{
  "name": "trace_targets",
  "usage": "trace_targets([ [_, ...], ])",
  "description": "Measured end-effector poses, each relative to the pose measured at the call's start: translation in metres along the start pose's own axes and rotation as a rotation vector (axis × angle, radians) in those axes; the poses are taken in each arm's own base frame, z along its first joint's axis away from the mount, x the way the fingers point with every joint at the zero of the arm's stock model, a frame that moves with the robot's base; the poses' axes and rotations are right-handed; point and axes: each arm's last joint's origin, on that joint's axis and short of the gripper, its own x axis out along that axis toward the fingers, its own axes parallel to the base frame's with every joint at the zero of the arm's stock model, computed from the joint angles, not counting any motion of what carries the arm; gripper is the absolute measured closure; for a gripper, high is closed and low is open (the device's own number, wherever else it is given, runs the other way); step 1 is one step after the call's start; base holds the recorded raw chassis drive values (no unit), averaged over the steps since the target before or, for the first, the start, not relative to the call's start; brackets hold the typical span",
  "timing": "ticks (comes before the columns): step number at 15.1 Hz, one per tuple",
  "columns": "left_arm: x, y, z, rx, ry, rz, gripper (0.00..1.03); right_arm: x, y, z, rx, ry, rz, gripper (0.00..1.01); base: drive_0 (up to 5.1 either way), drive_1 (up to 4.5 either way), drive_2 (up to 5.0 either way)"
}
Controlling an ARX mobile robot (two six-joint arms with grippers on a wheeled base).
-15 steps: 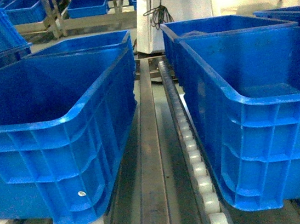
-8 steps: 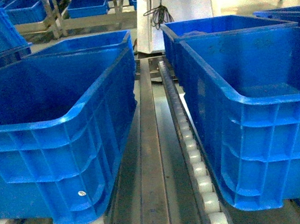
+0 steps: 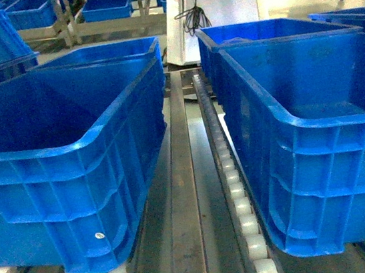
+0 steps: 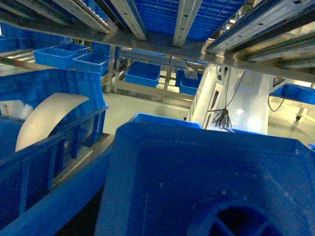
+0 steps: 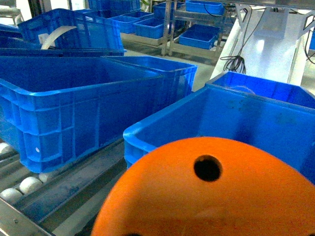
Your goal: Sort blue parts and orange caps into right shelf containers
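An orange cap (image 5: 211, 196) with a round hole fills the bottom of the right wrist view. It hangs just in front of the near rim of the right blue container (image 5: 162, 125) and hides my right gripper's fingers, which hold it. In the left wrist view a round blue part (image 4: 241, 219) with a spoked opening sits right at the lens, held over a blue container (image 4: 162, 172). It covers my left gripper's fingers. The head view shows two large blue containers, left (image 3: 70, 151) and right (image 3: 288, 122), on the steel shelf (image 3: 182, 210). No gripper shows there.
White roller tracks (image 3: 243, 216) run between the two crates. Two more blue crates (image 3: 111, 51) stand behind them. A white post with a black cable (image 3: 190, 17) rises at the back. Further racks carry small blue bins (image 5: 197, 37), and an upper shelf level (image 4: 182, 29) hangs overhead.
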Motion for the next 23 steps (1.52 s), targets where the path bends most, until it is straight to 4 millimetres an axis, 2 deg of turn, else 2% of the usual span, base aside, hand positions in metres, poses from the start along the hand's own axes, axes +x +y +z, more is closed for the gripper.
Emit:
trace_targets([
  [2,0.022,0.000,-0.010,0.020,0.010,-0.010,0.58,0.000,0.000,0.000,0.000,0.000,0.000,0.59,0.0,0.00,0.0],
  [4,0.047,0.001,-0.030,0.044,0.048,-0.020,0.58,0.000,0.000,0.000,0.000,0.000,0.000,0.59,0.0,0.00,0.0],
  [8,0.080,0.002,-0.062,0.083,0.101,-0.026,0.58,0.000,0.000,0.000,0.000,0.000,0.000,0.59,0.0,0.00,0.0],
  [13,0.111,0.007,-0.088,0.121,0.129,-0.027,0.58,0.000,0.000,0.000,0.000,0.000,0.000,0.59,0.0,0.00,0.0],
  [17,0.129,0.015,-0.099,0.126,0.149,-0.007,0.58,0.000,0.000,0.000,0.000,0.000,0.000,0.59,0.0,0.00,0.0],
  [23,0.140,0.022,-0.109,0.130,0.172,0.004,0.58,0.000,0.000,0.000,0.000,0.000,0.000,0.59,0.0,0.00,0.0],
])
